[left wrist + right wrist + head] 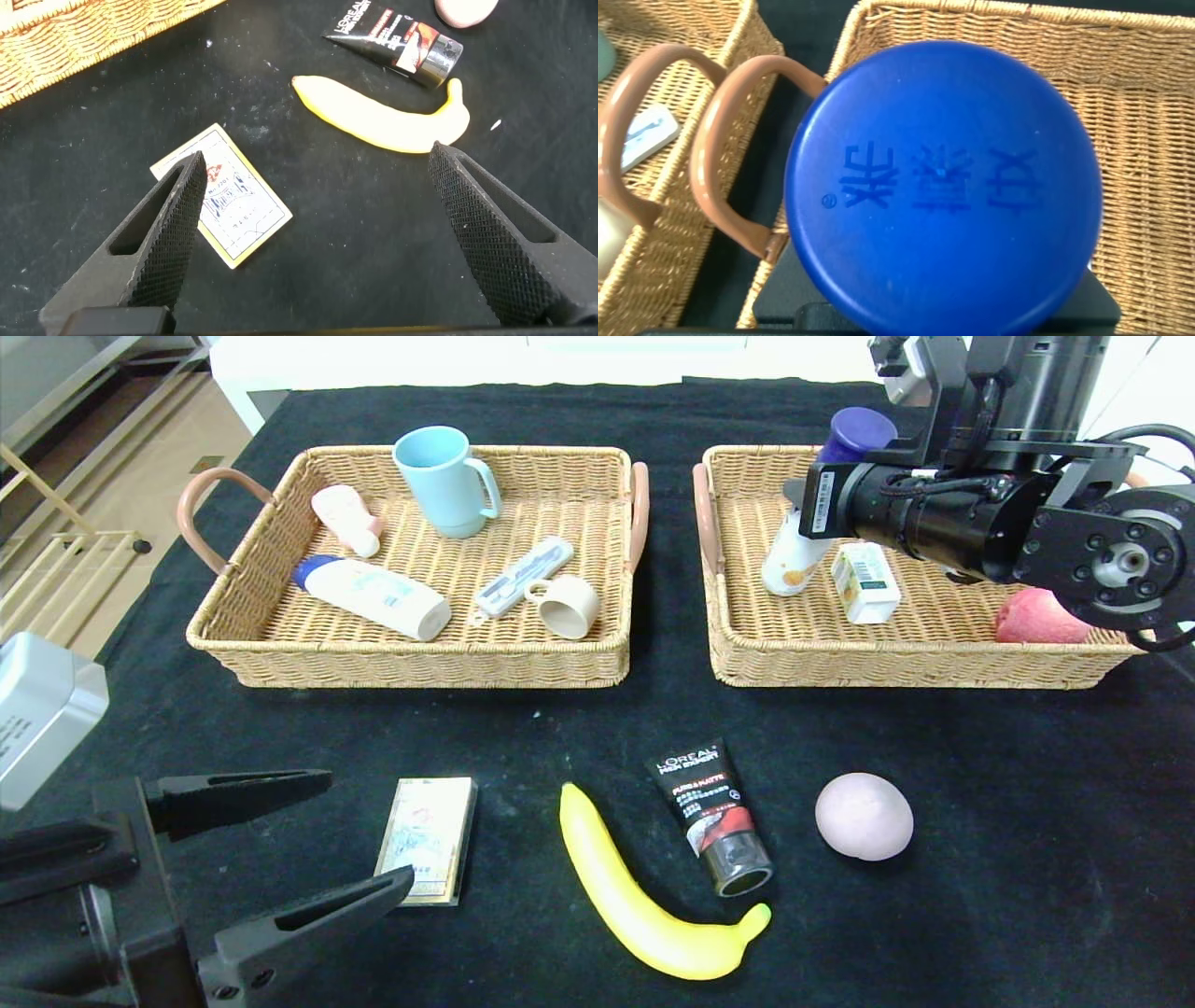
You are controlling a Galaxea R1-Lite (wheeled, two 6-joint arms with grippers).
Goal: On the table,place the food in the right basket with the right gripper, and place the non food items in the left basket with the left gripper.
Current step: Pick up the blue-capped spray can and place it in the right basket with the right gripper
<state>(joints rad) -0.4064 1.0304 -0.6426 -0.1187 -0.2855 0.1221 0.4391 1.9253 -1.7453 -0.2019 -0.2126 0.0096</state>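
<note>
Right claw (822, 476) held bottle (794, 555) over right basket (920, 658); left claw (318, 233) wide near bench front; bottle stiff, slick, grip mid-body.

Two wicker baskets sit on the table: a left basket (280, 644) and a right basket (747, 653). There are two cups (448, 476), three bottles (373, 595), two fruits, namely one banana (644, 905) and one peach (1036, 619), one tube (709, 814), one carton (865, 581), one flat box (428, 838), one egg-shaped ball (864, 816) and one thermometer (523, 577).
</note>
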